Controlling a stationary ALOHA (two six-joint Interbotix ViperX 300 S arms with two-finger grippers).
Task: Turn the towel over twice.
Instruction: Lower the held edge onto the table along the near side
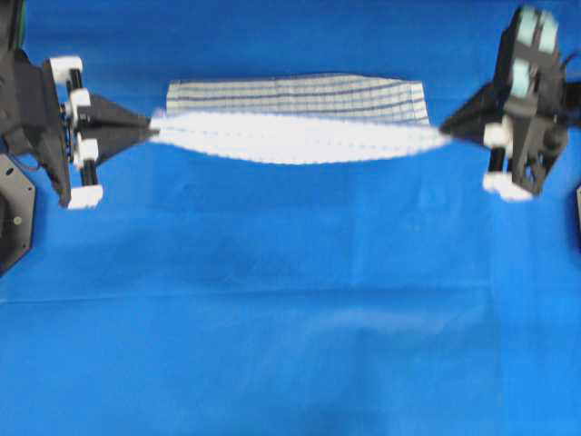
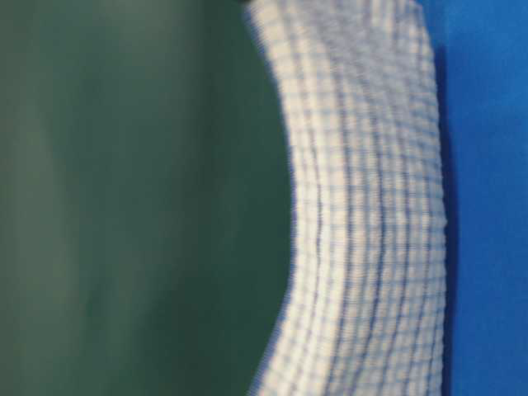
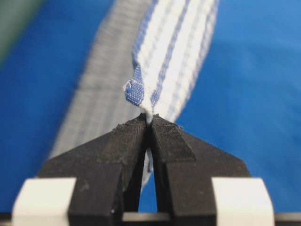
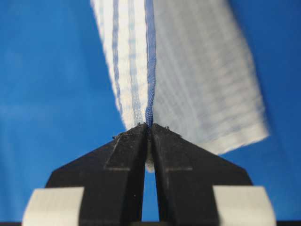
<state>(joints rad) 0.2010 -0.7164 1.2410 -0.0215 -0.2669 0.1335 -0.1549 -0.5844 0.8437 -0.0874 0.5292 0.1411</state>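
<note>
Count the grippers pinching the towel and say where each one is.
2. The left gripper is shut on the towel at its left end; the right gripper is shut on its right end.

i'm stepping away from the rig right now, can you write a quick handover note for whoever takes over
Left gripper: shut on one corner of the towel.
Right gripper: shut on the opposite corner.
Towel: stretched between the two grippers above the blue tablecloth; the gripped edge is lifted, the rest hangs down toward the far side of the table.
Done: both corners gripped and raised; a flip looks under way.
Left: lay the towel down turned over. How many of the two turns are complete cannot be told from here, so check before counting.
</note>
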